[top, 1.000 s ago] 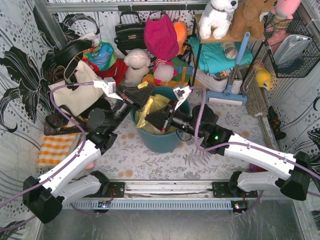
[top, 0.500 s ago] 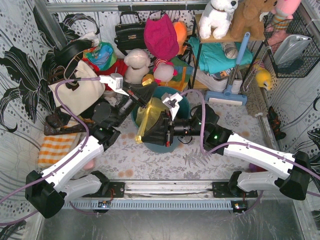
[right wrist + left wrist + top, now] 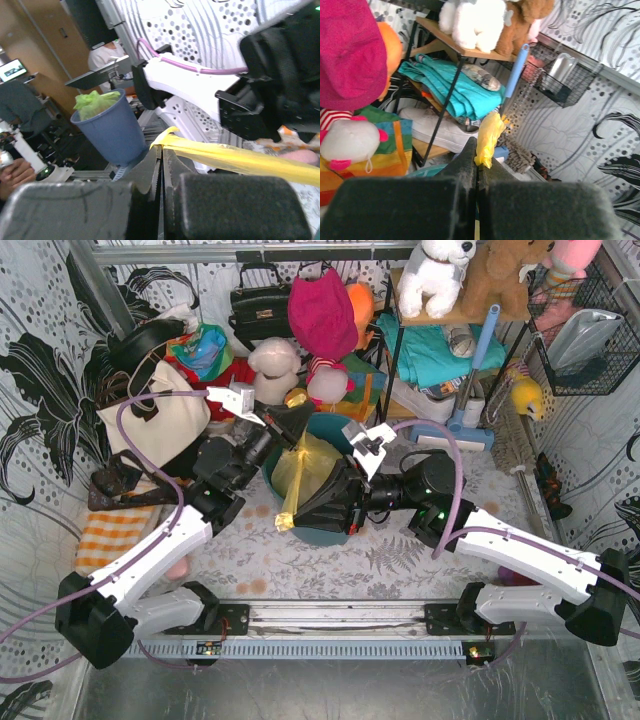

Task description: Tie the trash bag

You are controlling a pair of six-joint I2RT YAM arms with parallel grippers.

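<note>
Trash bag: the yellow trash bag [image 3: 305,462] sits in the teal bin [image 3: 338,428] at the centre of the top view. Its upper plastic is drawn out of the bin mouth into two strands.
Left jaws: the left gripper [image 3: 292,422] is pressed fully together on a yellow tail [image 3: 487,136] of the bag, which pokes out past the tips in the wrist view.
Right jaws: the right gripper [image 3: 292,515] is also fully together, pinching a flat yellow strip [image 3: 235,159] that runs taut toward the right of its wrist view.
Change: a second ago the right gripper was over the left part of the bin's mouth. It has moved toward the front, to the bin's lower-left edge. The left gripper has sunk slightly and shifted toward upper centre.
Meaning: my judgement is that the strands are being pulled apart under tension, tightening a knot. The strands meet in a knot over the gathered bag.
Edges: the cream tote bag [image 3: 160,425] and plush toys [image 3: 272,365] crowd the upper left and top. The shelf rack [image 3: 395,350] stands close at upper right.
Open room: the patterned table [image 3: 300,565] below the bin, toward the arm bases, looks the freest direction for pulling.
Risk: the thin film may tear or slip under a harder pull, and the bin could tip toward lower left.
</note>
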